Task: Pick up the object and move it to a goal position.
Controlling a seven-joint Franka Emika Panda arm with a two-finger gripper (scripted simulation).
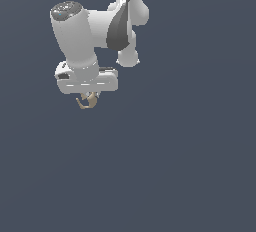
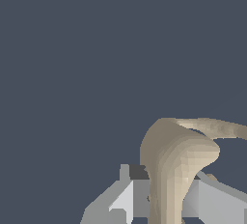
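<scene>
The object (image 1: 88,101) is a tiny tan piece with curved, claw-like loops. It sits between the short fingers under my white gripper (image 1: 89,97) in the exterior view's upper left. In the wrist view the tan piece (image 2: 176,165) fills the space between the two grey fingers (image 2: 120,199), which press on it from both sides. A curved loop of it reaches out past the fingers. The gripper is shut on the object.
The white arm (image 1: 120,16) reaches down from the top of the exterior view. Everything around is a plain dark blue-grey surface (image 1: 190,151) with no other objects showing.
</scene>
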